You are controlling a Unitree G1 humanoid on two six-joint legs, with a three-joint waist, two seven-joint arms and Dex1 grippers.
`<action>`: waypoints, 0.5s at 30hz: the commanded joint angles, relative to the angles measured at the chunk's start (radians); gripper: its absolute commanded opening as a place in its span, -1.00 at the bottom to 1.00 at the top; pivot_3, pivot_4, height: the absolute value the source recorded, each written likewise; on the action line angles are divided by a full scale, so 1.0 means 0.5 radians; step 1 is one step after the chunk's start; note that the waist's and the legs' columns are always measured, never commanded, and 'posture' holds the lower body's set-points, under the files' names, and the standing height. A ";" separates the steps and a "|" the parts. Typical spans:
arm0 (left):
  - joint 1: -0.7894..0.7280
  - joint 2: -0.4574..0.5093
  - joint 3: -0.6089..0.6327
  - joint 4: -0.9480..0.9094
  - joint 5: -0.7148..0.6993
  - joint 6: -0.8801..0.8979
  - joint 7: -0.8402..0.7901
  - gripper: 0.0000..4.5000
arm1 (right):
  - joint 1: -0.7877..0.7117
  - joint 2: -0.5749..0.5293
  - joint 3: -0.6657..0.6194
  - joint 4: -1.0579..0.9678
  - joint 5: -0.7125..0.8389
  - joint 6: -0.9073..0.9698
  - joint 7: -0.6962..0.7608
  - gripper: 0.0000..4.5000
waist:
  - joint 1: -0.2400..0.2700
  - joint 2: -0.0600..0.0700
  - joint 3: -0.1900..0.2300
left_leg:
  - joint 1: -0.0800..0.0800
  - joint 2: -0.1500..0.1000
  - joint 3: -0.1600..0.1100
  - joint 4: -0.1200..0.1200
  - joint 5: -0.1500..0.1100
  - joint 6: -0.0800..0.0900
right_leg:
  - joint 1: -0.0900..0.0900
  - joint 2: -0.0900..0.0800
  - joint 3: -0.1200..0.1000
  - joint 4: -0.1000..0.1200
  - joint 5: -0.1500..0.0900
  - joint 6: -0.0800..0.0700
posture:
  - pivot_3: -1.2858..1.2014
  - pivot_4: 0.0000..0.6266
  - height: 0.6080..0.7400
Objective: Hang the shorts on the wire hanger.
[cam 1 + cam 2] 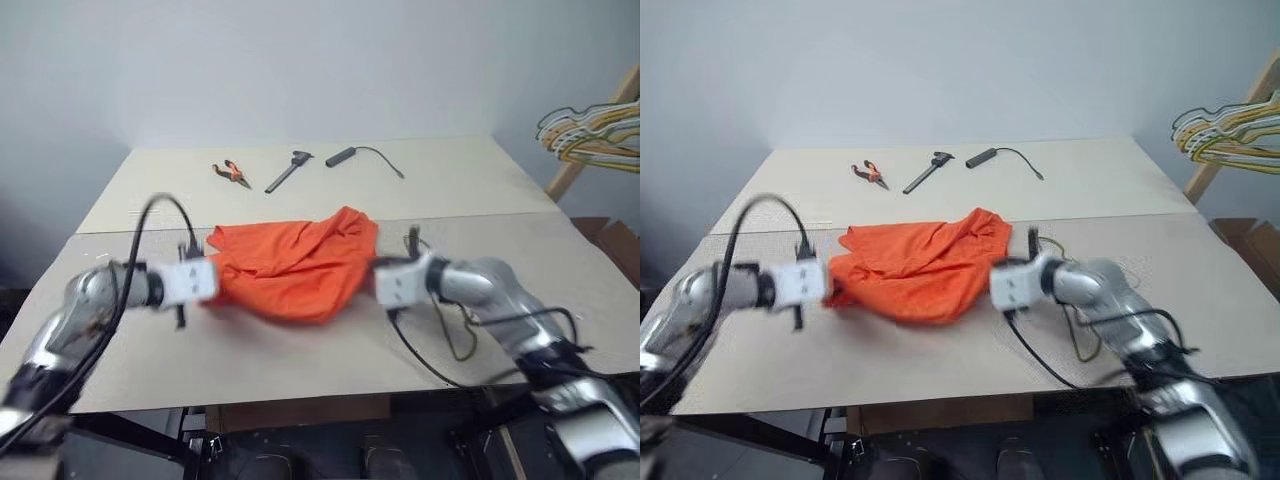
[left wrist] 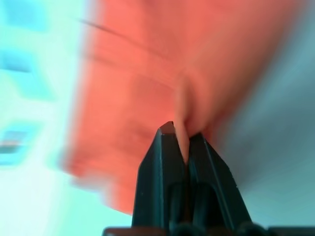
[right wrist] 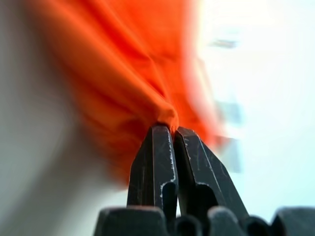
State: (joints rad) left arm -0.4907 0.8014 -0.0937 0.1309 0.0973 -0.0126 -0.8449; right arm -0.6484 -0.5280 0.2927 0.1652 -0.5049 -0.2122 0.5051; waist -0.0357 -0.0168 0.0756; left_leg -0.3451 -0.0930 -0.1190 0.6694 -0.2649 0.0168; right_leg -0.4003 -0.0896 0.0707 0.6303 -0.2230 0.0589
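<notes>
Nearest the robot, over the front half of the bench [image 1: 300, 370], both arms reach inward toward each other with the shorts [image 1: 295, 265] stretched between them. Seen from the left wrist, the left jaws [image 2: 181, 140] are pressed together on a fold of orange cloth; seen from the right wrist, the right jaws [image 3: 167, 129] pinch another fold the same way. Bunched and creased, the shorts sag in the middle, their long axis running side to side from one arm to the other. Farther back lie pliers [image 1: 230, 173], a dark hand tool [image 1: 290, 170] and a black cable [image 1: 365, 155]. Beyond the bench's right edge hangs a bunch of hangers [image 1: 590, 130]; I cannot pick out the wire hanger, so the right arm is probably nearer it
</notes>
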 commanded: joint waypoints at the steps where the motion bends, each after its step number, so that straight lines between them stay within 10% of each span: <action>1: -0.508 -0.261 0.202 0.366 0.228 -0.080 0.956 -0.98 | -0.402 0.242 -0.333 0.255 -0.110 0.178 -0.986 -1.00 | -0.007 -0.005 -0.003 | -0.003 0.001 0.001 -0.001 0.002 -0.002 | -0.006 0.000 -0.002 0.000 0.003 -0.002 | -0.01 -0.89 1.00; 4: -0.895 -0.438 0.340 0.649 0.447 -0.387 1.907 -0.98 | -0.620 0.309 -0.459 0.439 -0.137 -0.201 -1.679 -1.00 | -0.018 -0.016 -0.010 | -0.036 -0.002 0.002 0.000 0.015 -0.025 | -0.045 -0.003 -0.004 0.004 0.008 -0.007 | -0.01 -0.91 1.00; 7: -0.933 -0.373 0.260 0.764 0.625 -0.793 2.174 -0.98 | -0.615 0.295 -0.418 0.528 -0.139 -0.390 -1.808 -1.00 | -0.076 -0.025 -0.047 | -0.058 0.000 0.014 -0.004 0.012 -0.023 | -0.081 -0.010 -0.006 0.027 0.010 -0.007 | -0.01 -0.91 1.00; 15: -0.033 0.078 -0.037 0.169 -0.208 -1.170 0.630 -0.98 | -0.138 -0.001 -0.103 0.491 0.075 -0.897 -1.035 -1.00 | -0.296 -0.008 -0.095 | -0.053 -0.007 0.042 -0.011 -0.014 0.013 | -0.074 -0.022 -0.004 -0.004 0.003 0.006 | -0.02 -0.89 1.00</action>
State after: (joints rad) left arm -0.5298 0.7666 -0.1268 0.3458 0.1327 -0.5799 -0.3613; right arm -0.7013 -0.4892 0.2426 0.4710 -0.5221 -0.5799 -0.0806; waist -0.1836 -0.0210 0.0283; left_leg -0.3741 -0.0963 -0.0975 0.6644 -0.2719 0.0233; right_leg -0.4387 -0.1007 0.0692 0.6278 -0.2216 0.0626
